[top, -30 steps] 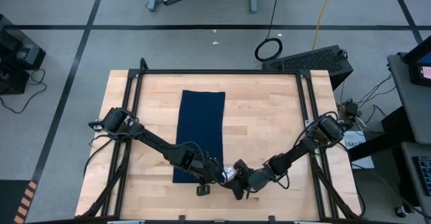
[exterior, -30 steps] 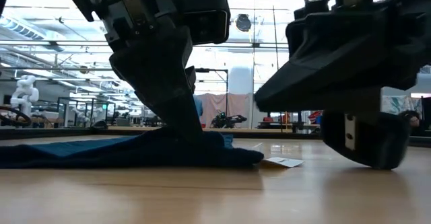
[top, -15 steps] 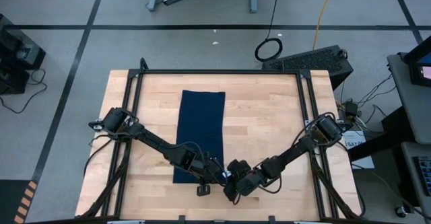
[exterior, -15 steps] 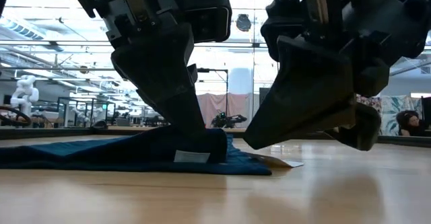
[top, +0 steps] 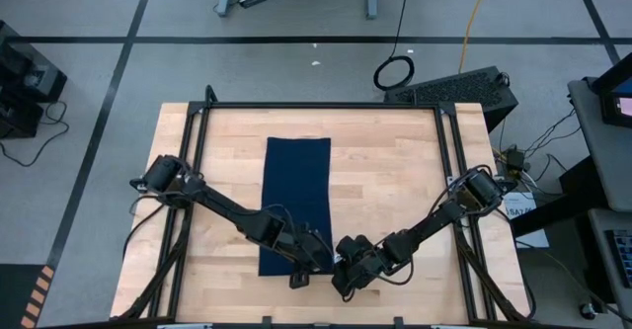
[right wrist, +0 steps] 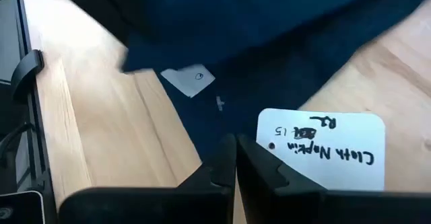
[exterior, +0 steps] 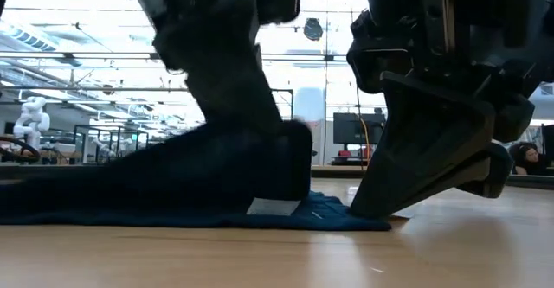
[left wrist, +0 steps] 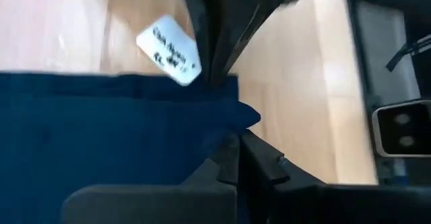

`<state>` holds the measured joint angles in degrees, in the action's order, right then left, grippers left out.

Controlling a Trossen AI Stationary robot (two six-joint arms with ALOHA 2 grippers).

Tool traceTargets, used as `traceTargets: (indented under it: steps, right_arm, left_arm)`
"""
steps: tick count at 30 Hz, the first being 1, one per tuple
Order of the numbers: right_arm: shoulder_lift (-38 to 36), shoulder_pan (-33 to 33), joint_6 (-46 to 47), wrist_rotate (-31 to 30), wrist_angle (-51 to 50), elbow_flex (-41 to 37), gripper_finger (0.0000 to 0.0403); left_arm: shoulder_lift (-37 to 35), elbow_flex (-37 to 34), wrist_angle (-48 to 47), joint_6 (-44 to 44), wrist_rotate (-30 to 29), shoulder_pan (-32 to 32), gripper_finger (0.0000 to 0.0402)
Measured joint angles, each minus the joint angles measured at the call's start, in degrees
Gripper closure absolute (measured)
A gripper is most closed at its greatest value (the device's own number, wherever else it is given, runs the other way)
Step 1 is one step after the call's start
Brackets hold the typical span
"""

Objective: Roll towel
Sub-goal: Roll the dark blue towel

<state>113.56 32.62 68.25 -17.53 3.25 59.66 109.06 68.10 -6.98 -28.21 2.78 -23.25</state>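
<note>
The navy towel is lying lengthwise down the middle of the wooden table, its near end lifted into a low fold short of the table's front edge. The left gripper is pinching that raised corner, fingers closed on the cloth. The right gripper is pressing down just beside it with its fingers together, gripping nothing I can make out. A small white tag is showing under the fold, and a handwritten paper label is lying by the corner.
</note>
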Motion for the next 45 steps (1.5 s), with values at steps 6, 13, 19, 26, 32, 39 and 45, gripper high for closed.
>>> traceTargets:
  steps: [6, 13, 19, 26, 32, 39, 45]
  right_arm:
    - [0.0, 0.0, 1.52, -0.01, -0.09, 0.0, 0.0397]
    - [0.0, 0.0, 1.42, 0.0, -0.23, 0.0, 0.0397]
    - [-0.02, 0.0, 1.46, -0.04, -0.42, 0.0, 0.0397]
    - [-0.02, -0.02, 1.36, 0.67, -0.47, 0.0, 0.0397]
    - [0.12, -0.02, 3.86, 1.11, -0.37, 0.04, 0.0397]
    - [-4.8, 0.89, 5.33, 1.69, -5.18, -0.13, 0.0397]
    - [-8.66, 5.1, 10.04, -4.55, -5.89, -0.09, 0.0396]
  left_arm:
    - [-4.83, 0.0, 0.23, -1.45, -3.05, -0.01, 0.0398]
    - [-6.05, 0.0, 2.7, -3.03, -3.15, -0.09, 0.0399]
    - [-4.88, -0.07, 5.46, -3.08, -4.23, 0.06, 0.0399]
    - [-6.02, 0.84, 4.89, -4.32, -4.3, 0.78, 0.04]
    - [-6.02, 1.14, 2.57, -4.45, -4.37, 0.79, 0.04]
    - [-6.02, 1.15, 1.89, -4.47, -4.92, 0.82, 0.04]
    - [-6.02, 1.16, 2.34, -4.47, -4.82, 1.57, 0.04]
